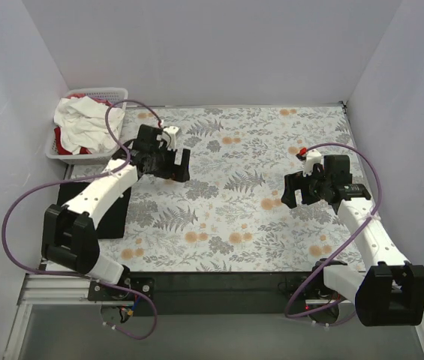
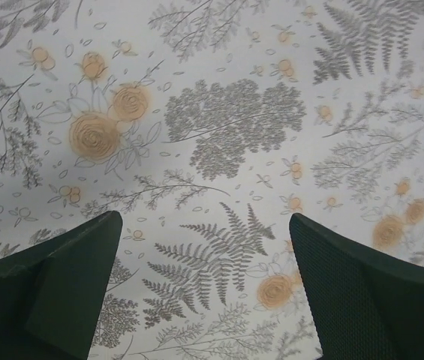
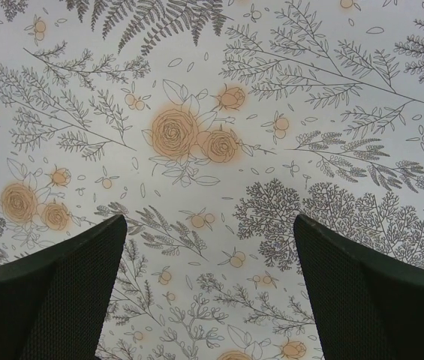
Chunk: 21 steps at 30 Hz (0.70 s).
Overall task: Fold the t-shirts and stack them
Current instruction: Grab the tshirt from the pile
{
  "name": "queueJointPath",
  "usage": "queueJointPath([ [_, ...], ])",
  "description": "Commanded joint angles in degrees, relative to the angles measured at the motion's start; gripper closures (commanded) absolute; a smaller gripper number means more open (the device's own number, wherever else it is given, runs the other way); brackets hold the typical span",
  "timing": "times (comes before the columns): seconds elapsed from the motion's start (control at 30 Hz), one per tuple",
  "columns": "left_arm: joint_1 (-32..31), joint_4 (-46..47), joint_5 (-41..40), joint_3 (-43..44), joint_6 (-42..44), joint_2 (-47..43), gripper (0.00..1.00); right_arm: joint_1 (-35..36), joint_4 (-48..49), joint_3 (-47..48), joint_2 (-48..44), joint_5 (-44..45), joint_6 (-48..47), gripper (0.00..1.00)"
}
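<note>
A crumpled cream-white t-shirt (image 1: 84,120) lies heaped in a white basket (image 1: 55,155) at the far left corner. Dark red cloth (image 1: 67,139) shows under it. A flat black t-shirt (image 1: 103,216) lies on the table's left side, partly hidden by the left arm. My left gripper (image 1: 181,163) hovers over the tablecloth right of the basket. It is open and holds nothing (image 2: 205,247). My right gripper (image 1: 293,187) hangs over the right half of the table, also open, with only the floral cloth between its fingers (image 3: 210,247).
The floral grey and orange tablecloth (image 1: 234,217) covers the table. White walls close in the left, far and right sides. Purple cables (image 1: 16,217) loop off both arms. The arm bases sit at the near edge.
</note>
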Motion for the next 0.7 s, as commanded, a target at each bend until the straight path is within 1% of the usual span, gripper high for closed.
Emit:
queueJointPath([
  [0.0, 1.0, -8.1, 9.3, 14.3, 3.4, 2.7, 0.05, -0.1, 1.2, 1.9, 0.7, 0.5, 0.5, 0.01],
  [0.07, 4.0, -11.9, 15.1, 21.5, 5.1, 6.8, 0.06, -0.1, 1.2, 2.2, 1.4, 1.6, 0.6, 0.02],
  [0.1, 5.6, -14.6, 17.4, 28.1, 5.1, 8.3, 0.05, -0.2, 1.2, 2.2, 1.5, 2.0, 0.0, 0.01],
  [0.13, 9.8, -16.0, 19.9, 32.3, 5.1, 9.9, 0.06, -0.2, 1.0, 2.2, 1.3, 2.6, -0.2, 0.02],
  [0.17, 12.1, -17.0, 22.0, 35.8, 4.3, 13.4, 0.06, -0.4, 0.9, 2.1, 1.0, 2.6, -0.4, 0.02],
  [0.2, 14.0, -19.6, 22.1, 44.3, 4.3, 15.4, 0.05, -0.4, 0.8, 2.0, 0.8, 2.0, -0.8, 0.02],
  [0.23, 17.1, -21.2, 22.0, 48.2, 4.6, 17.6, 0.05, -0.4, 0.5, 2.0, 0.5, 1.1, -1.4, 0.02],
  [0.27, 18.6, -22.7, 19.9, 51.6, 5.0, 21.1, 0.05, -0.3, 0.1, 2.1, 0.5, -0.5, -1.8, 0.02],
  [0.3, 20.1, -22.7, 17.9, 57.1, 4.8, 22.5, 0.05, -0.5, -0.1, 2.1, 0.4, -1.0, -1.9, 0.02],
  [0.33, 23.8, -22.2, 17.0, 58.8, 4.4, 23.7, 0.05, -0.5, -0.2, 2.2, 0.5, -1.4, -2.2, 0.02],
  [0.4, 27.1, -20.5, 14.9, 61.5, 3.6, 26.5, 0.05, -0.5, -0.3, 2.0, 0.4, -2.2, -2.3, 0.01],
  [0.43, 29.8, -20.3, 14.1, 63.7, 3.8, 27.5, 0.05, -0.5, -0.3, 1.8, 0.5, -2.4, -2.5, 0.02],
  [0.47, 31.1, -18.6, 12.9, 64.0, 4.1, 29.0, 0.05, -0.5, -0.4, 1.7, 0.7, -3.1, -2.7, 0.02],
  [0.5, 33.6, -17.2, 11.3, 63.7, 4.1, 29.4, 0.05, -0.5, -0.4, 1.4, 1.1, -3.3, -3.0, 0.02],
  [0.53, 35.0, -15.5, 11.6, 62.1, 4.1, 29.6, 0.05, -0.5, -0.5, 1.3, 2.0, -3.4, -3.1, 0.02],
  [0.57, 36.3, -11.9, 11.9, 61.2, 3.7, 29.7, 0.05, -0.5, -0.5, 1.4, 2.5, -3.4, -3.2, 0.01],
  [0.63, 39.2, -9.2, 12.8, 59.5, 4.4, 30.2, 0.05, -0.5, -0.6, 1.6, 3.4, -3.3, -3.4, 0.02],
  [0.67, 39.4, -7.5, 11.6, 59.2, 4.9, 31.2, 0.05, -0.5, -0.6, 1.7, 3.8, -3.7, -3.4, 0.01],
])
